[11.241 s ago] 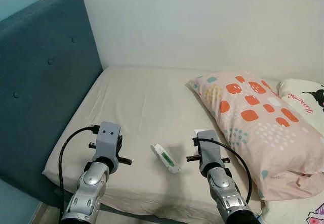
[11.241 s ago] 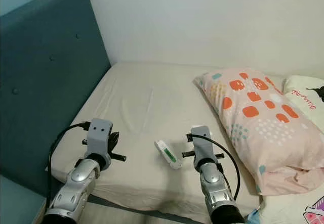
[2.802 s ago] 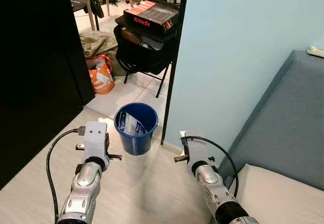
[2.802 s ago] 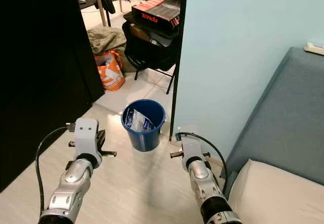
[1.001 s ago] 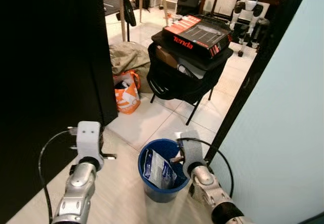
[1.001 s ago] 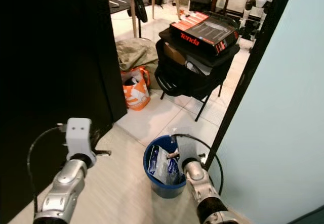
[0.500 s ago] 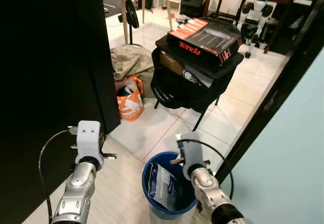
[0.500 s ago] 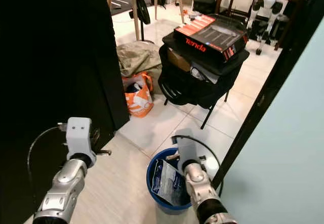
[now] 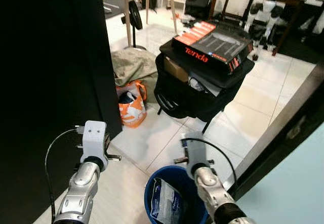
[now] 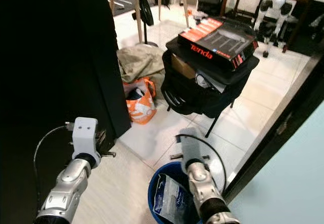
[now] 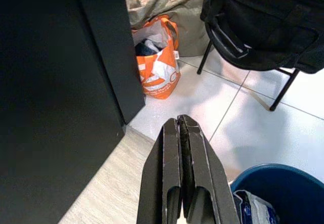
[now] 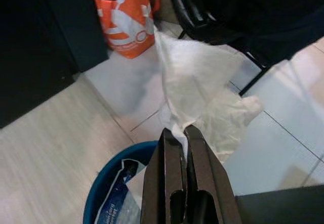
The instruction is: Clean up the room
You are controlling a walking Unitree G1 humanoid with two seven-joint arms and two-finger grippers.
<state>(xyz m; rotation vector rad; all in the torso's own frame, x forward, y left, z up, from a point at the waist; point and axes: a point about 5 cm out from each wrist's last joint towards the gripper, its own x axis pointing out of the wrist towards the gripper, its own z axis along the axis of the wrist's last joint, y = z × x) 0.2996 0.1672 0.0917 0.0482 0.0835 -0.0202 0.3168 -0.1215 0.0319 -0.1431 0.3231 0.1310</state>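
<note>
Fingers of our right gripper point(image 12: 184, 133) are pinched together on a crumpled white tissue point(image 12: 202, 87), which billows out past the tips in the right wrist view. Directly beneath those fingers sits the blue bin point(image 9: 152, 188), already holding a clear printed plastic packet point(image 9: 163, 206); we judge that the tissue hangs over the bin's rim rather than dead over its centre, though the head views hide the tissue behind the wrist, so we cannot be sure. That is the relation the drop turns on: bin straight below and slightly toward us, so we would want a small draw-back before letting go. Our right arm is plainly the nearer one. Our left gripper point(image 11: 182, 125) holds its fingers pressed flat together with nothing between them, off to the left of the bin above the wood floor point(image 9: 119, 193). Farther out lie an orange bag point(image 9: 130, 104) and a black folding chair point(image 9: 195, 90) carrying a boxed router point(image 9: 211, 39).
</note>
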